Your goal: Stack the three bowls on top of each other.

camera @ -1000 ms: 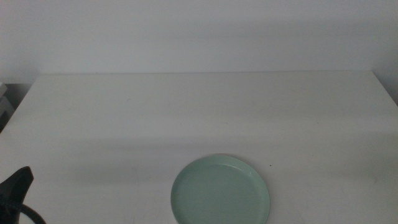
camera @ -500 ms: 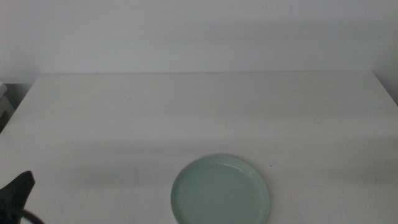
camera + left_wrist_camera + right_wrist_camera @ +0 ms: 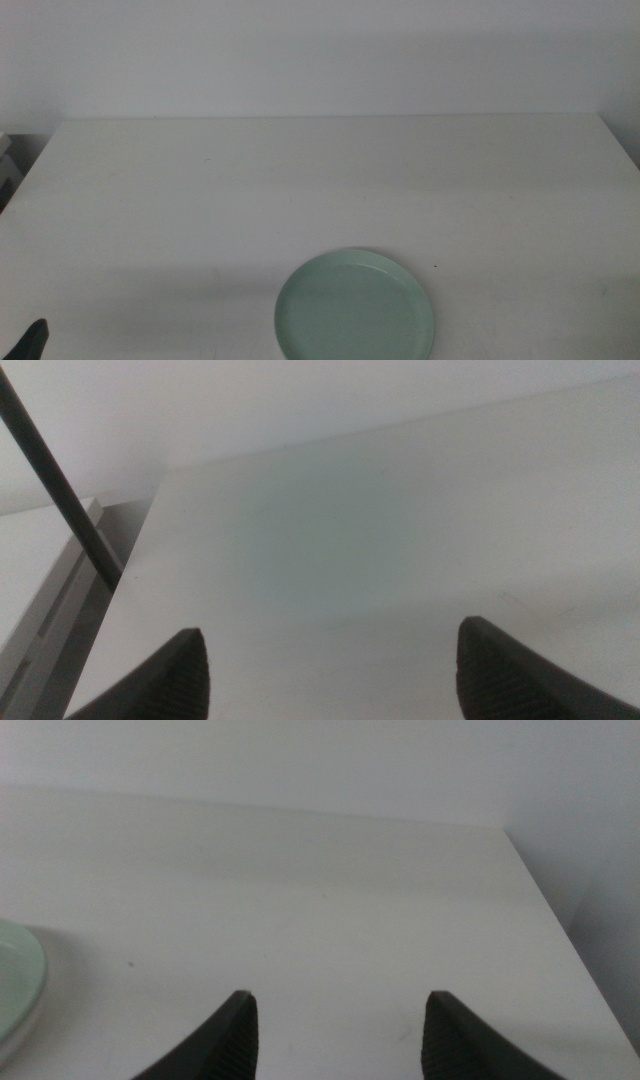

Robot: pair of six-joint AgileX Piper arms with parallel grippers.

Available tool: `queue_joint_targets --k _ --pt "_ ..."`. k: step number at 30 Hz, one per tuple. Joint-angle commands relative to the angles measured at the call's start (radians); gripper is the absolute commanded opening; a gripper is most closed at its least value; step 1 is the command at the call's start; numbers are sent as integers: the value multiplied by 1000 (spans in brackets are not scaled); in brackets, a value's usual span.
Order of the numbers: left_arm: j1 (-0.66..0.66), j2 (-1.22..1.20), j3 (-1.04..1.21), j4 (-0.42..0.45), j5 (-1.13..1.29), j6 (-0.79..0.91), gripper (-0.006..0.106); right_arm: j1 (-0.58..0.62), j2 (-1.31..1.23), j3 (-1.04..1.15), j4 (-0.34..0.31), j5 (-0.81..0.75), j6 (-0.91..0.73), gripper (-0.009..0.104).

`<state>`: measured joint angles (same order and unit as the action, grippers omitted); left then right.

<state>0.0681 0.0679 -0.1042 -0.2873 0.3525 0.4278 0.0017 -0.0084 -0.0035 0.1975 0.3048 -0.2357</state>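
Nearest you, at the middle view's bottom left corner, only a dark tip of the left gripper (image 3: 32, 338) is showing; in its wrist view the left gripper (image 3: 330, 665) is presenting its jaws spread wide apart over bare counter (image 3: 400, 540), holding nothing. The right gripper (image 3: 338, 1030) is lying outside the middle view; its jaws are likewise standing apart and empty. A little farther in, the mint green bowl (image 3: 354, 306) is sitting upright on the counter (image 3: 330, 180) at the near edge, slightly right of centre; its rim (image 3: 18, 982) is just entering the right wrist view. You are seeing one bowl only: no separate white or grey bowl is visible. The bowl is probably nearer the right gripper. Beyond it, the counter is running bare to the wall.
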Motion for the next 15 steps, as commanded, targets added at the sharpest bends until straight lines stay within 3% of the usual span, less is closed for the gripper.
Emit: queue_joint_targets --k 1,15 --pt "2 -9 -9 -9 -84 -4 82 -8 -29 -8 -26 -97 -9 43" --pt "1 -95 131 -6 -47 -4 82 -8 -29 26 -32 -78 -9 43"
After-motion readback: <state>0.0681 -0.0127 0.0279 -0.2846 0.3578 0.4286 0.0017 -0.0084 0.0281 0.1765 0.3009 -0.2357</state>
